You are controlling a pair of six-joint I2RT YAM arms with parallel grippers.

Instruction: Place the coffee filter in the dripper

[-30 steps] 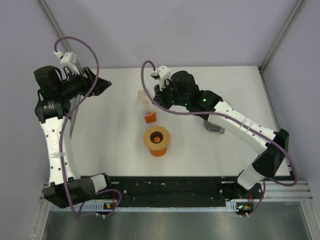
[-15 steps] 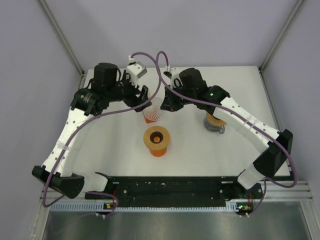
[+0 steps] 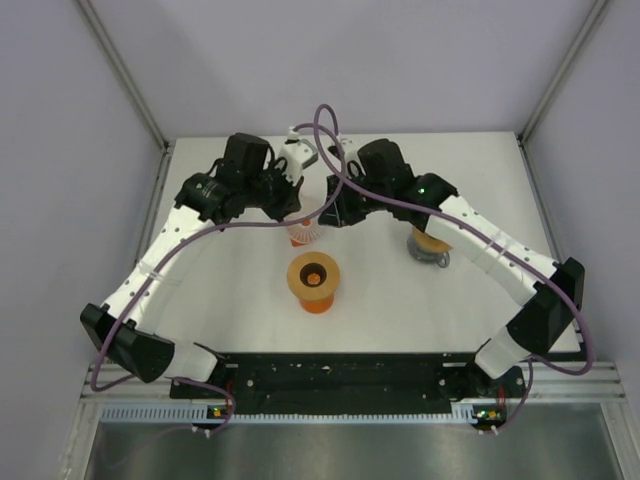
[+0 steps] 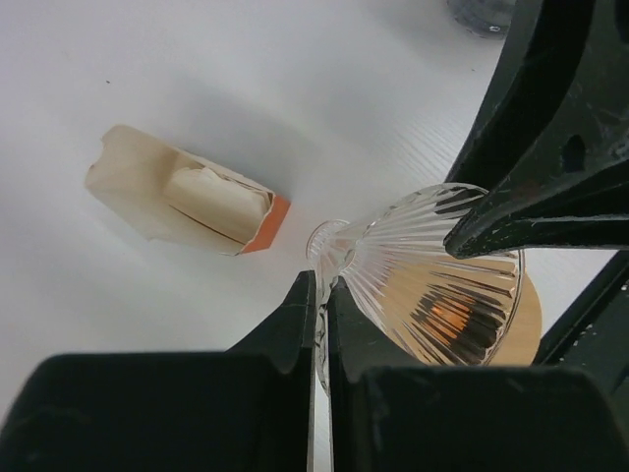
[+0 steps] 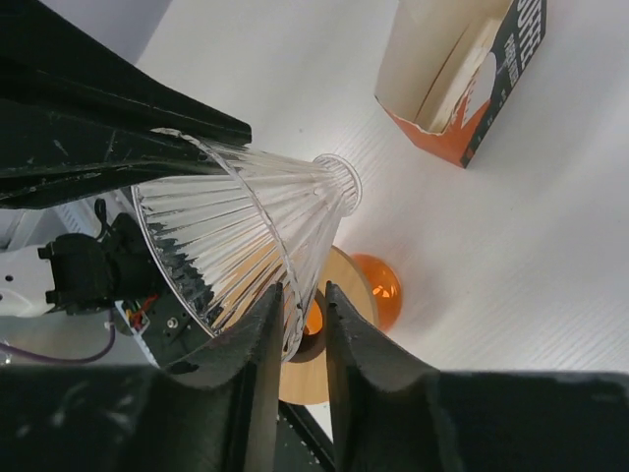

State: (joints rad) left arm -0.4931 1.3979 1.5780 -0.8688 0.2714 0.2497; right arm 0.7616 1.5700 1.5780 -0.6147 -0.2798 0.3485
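The left hand (image 4: 320,295) is closed narrow on the thin wall of the coffee filter (image 4: 423,285), a clear ribbed cone being let go at its rim by the right hand (image 5: 305,300). It is held above the surface (image 4: 295,98), beside a torn carton (image 4: 187,202) and just beyond the dripper (image 3: 314,277). If the two hands are moved unevenly, the cone could be twisted loose or dropped.
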